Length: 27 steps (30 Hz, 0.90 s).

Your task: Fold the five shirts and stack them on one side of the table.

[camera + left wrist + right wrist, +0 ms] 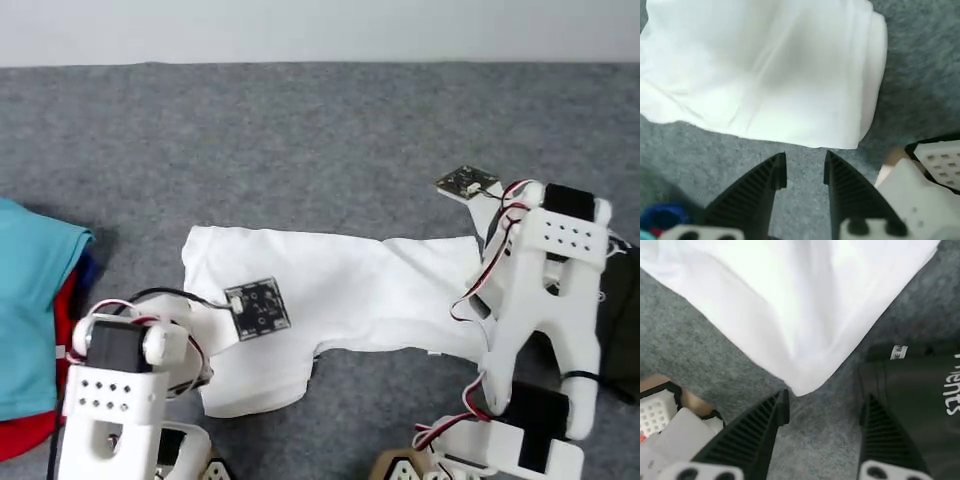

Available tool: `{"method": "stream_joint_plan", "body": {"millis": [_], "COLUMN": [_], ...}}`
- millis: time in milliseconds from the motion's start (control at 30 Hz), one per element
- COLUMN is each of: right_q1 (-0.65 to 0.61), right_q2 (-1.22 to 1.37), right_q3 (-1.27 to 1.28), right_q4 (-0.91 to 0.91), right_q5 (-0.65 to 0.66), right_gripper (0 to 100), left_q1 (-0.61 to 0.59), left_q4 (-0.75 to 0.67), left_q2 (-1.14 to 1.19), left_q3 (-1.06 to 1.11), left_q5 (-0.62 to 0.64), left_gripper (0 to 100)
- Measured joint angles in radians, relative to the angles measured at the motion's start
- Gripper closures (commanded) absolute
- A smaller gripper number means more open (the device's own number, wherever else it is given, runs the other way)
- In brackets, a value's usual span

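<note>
A white shirt lies partly folded across the middle of the grey felt table. My left arm stands at its near left end. In the left wrist view the left gripper is open by a narrow gap, just short of the white shirt's folded edge, with only felt between its fingers. My right arm is over the shirt's right end. The right gripper is partly open above the felt, and a corner of the white shirt nearly touches one fingertip.
A pile of shirts sits at the table's left edge, teal over red and blue. A dark printed shirt lies beside the right gripper, at the table's right edge. The far half of the table is bare felt.
</note>
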Motion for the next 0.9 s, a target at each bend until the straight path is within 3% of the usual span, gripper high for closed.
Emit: {"method": "stream_joint_plan", "body": {"millis": [233, 367, 467, 600, 900], "right_q1": [-0.009, -0.066, -0.104, -0.132, -0.137], "right_q2": [0.000, 0.000, 0.026, 0.149, 0.446], "right_q3": [-0.138, -0.147, -0.147, -0.147, -0.147], "right_q4": [0.049, -0.038, -0.164, -0.305, -0.497], "right_q5": [0.000, -0.054, -0.173, -0.281, -0.298], "right_gripper": [77.1, 89.3, 99.5, 98.9, 98.8], "left_q1": [-0.124, -0.137, -0.137, -0.137, -0.137], "left_q4": [-0.172, -0.327, -0.442, -0.531, -0.554], "left_q2": [0.002, 0.069, 0.198, 0.420, 0.907], "left_q3": [-0.018, -0.018, -0.025, -0.092, -0.396], "left_q5": [0.063, 0.166, 0.239, 0.292, 0.345], "left_gripper": [93, 99, 99, 99, 99]}}
